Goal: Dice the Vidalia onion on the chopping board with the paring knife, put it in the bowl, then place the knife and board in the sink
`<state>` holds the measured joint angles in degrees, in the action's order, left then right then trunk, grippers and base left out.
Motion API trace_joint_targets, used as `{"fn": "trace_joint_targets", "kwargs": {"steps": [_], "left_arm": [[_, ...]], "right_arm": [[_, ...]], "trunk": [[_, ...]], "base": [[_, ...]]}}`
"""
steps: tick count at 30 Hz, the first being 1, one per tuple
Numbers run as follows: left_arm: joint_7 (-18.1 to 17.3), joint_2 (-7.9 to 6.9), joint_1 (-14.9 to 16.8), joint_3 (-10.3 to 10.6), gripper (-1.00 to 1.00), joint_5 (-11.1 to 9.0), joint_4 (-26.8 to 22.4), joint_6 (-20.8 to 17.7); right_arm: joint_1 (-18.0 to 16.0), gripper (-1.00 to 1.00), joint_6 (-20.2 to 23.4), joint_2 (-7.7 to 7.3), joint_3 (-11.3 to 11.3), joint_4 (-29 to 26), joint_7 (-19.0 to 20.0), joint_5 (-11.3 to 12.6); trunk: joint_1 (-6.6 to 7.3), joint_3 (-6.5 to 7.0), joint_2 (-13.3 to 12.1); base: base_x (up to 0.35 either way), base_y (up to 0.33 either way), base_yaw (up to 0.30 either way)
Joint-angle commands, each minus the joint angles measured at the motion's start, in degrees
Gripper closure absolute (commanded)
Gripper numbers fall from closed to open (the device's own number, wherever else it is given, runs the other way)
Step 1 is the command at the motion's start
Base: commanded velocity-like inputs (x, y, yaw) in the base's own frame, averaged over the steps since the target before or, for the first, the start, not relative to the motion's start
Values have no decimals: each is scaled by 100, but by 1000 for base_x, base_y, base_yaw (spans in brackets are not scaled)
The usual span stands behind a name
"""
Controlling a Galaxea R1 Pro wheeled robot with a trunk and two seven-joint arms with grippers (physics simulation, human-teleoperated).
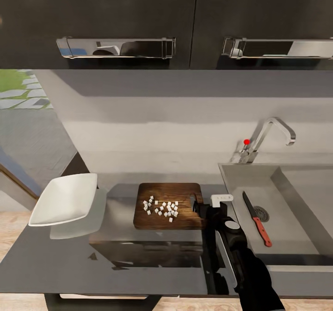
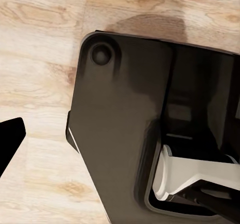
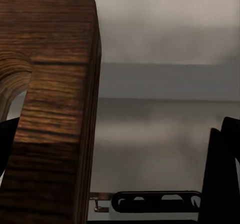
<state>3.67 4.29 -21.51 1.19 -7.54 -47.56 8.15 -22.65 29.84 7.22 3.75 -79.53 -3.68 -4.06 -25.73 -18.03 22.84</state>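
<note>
The brown chopping board (image 1: 171, 192) lies on the grey countertop (image 1: 55, 255) with several white diced onion pieces (image 1: 162, 208) on it. My right gripper (image 1: 200, 207) is at the board's right end by the handle slot. In the right wrist view the gripper (image 3: 115, 154) is open, with the slotted end of the board (image 3: 55, 109) between its widely spread fingers. The paring knife (image 1: 257, 220) lies in the sink (image 1: 231, 181), near the drain. The white bowl (image 1: 64, 199) stands left of the board. My left gripper (image 2: 117, 149) hangs open over the floor, holding nothing.
A chrome faucet (image 1: 268, 135) with a red knob rises behind the sink. Dark wall cabinets (image 1: 115, 19) with steel handles hang overhead. The left wrist view looks down on my black base (image 2: 125, 124) and light wood flooring (image 2: 40, 59).
</note>
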Motion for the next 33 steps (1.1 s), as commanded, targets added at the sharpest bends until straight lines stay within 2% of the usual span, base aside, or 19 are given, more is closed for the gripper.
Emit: {"fn": "trace_joint_targets", "kwargs": {"steps": [1,12,22,33], "left_arm": [[20,-2,-2,13,-100,-55,-7,11],[20,0,-2,13,-100,-56,-6,11],[20,0,-2,13,-100,-55,-2,11],[20,-1,-2,13,-100,-57,1,11]], "right_arm": [[-3,-100,57,-1,3,27,-27,-75],[-3,-100,57,5,12,82,-28,-95],[-3,-100,57,7,12,78,-28,-95],[-3,-100,57,7,7,78,-28,-95]], "trunk": [[-5,-10,8],[-5,-10,8],[-5,-10,8],[-5,-10,8]], "base": [[0,0,0],[0,4,0],[0,141,0],[0,17,0]]}}
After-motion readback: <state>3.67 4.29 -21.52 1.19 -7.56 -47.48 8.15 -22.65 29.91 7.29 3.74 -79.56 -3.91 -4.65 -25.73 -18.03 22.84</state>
